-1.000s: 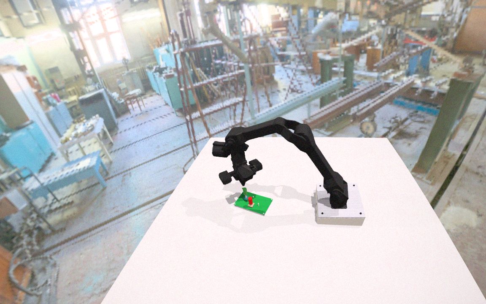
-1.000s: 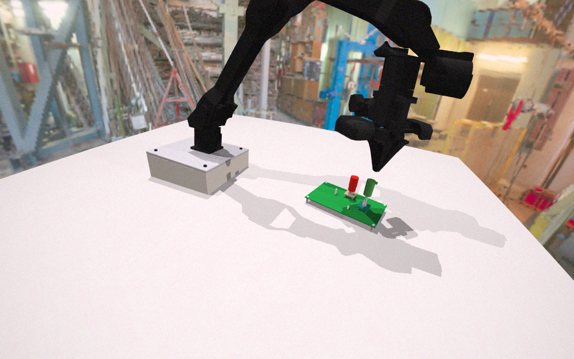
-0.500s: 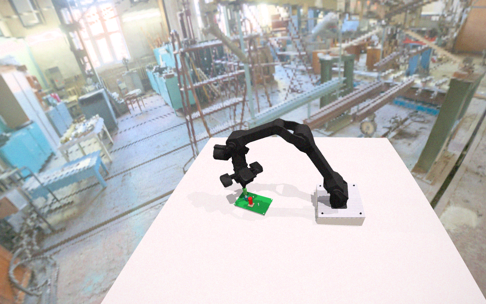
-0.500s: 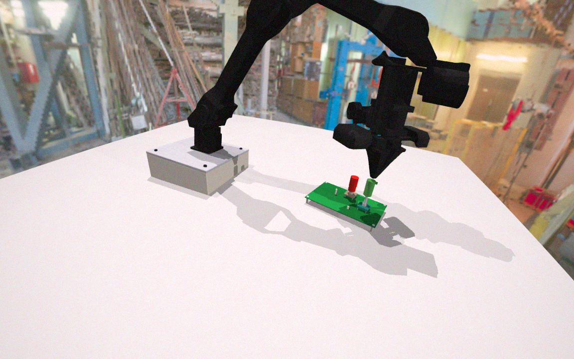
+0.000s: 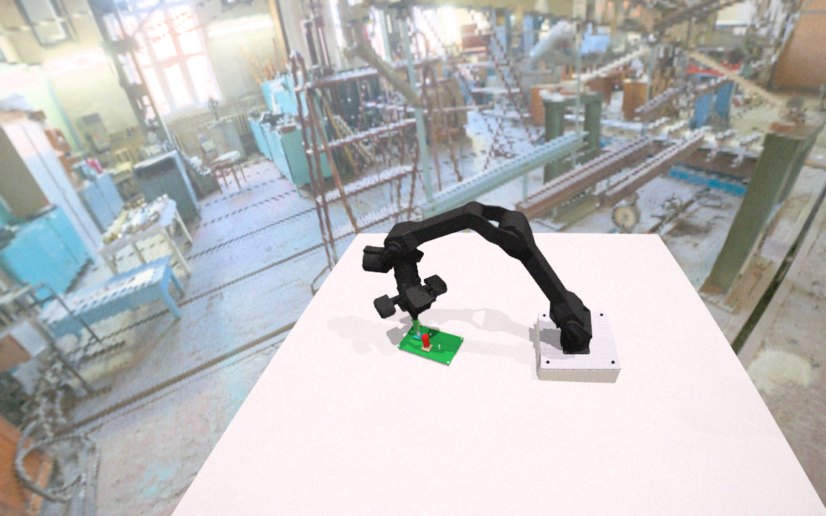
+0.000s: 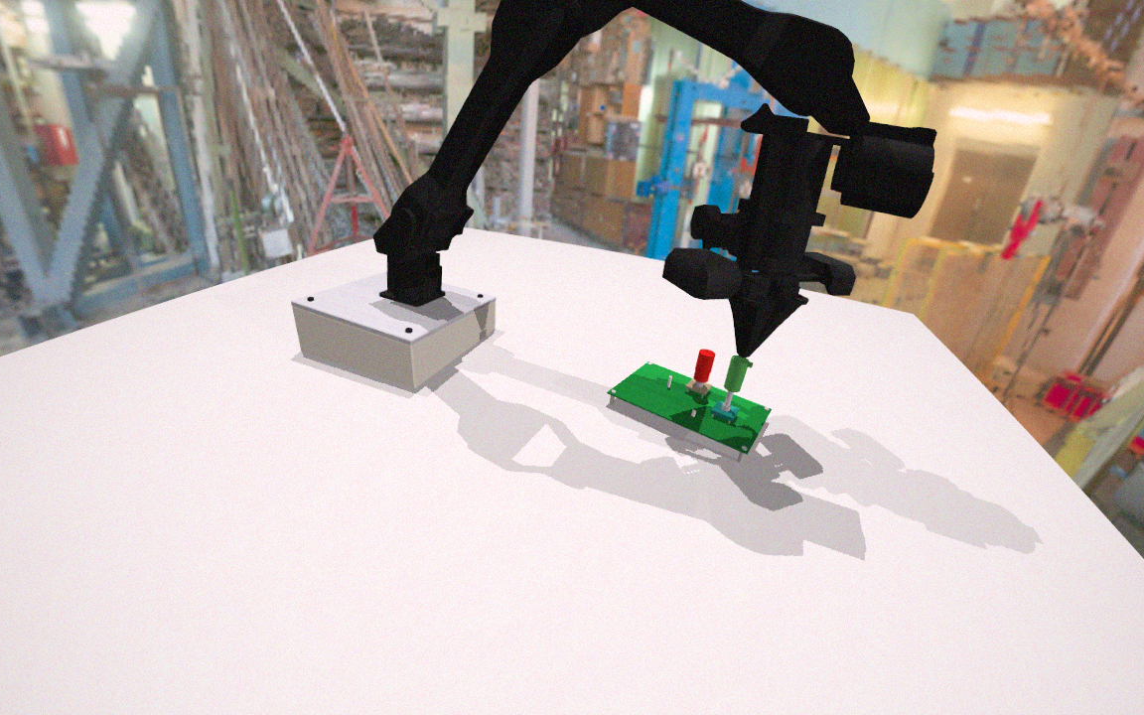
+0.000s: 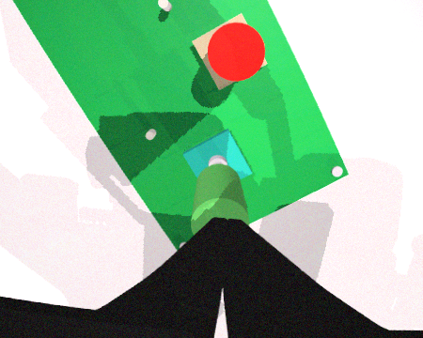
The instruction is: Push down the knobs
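The green circuit board (image 5: 444,348) (image 6: 643,388) (image 7: 80,47) stands on short legs. The green knob (image 5: 416,325) (image 6: 737,376) (image 7: 218,185) is high on its shaft, with bare shaft showing above the teal potentiometer (image 6: 724,410) (image 7: 198,156). The red knob (image 5: 425,340) (image 6: 704,365) (image 7: 236,52) is above the tan potentiometer (image 6: 697,389) (image 7: 202,43), with a short gap visible in the exterior view. My gripper (image 5: 415,317) (image 6: 743,354) (image 7: 225,232) is shut and empty, pointing down at the green knob's top and hiding part of it; I cannot tell whether they touch.
Two thin pale posts stand on the board, one (image 6: 669,382) (image 7: 164,5) nearer the red knob's side and one (image 6: 693,413) (image 7: 150,134) near the teal potentiometer. The arm's base sits on a pale box (image 5: 579,374) (image 6: 354,347) away from the board.
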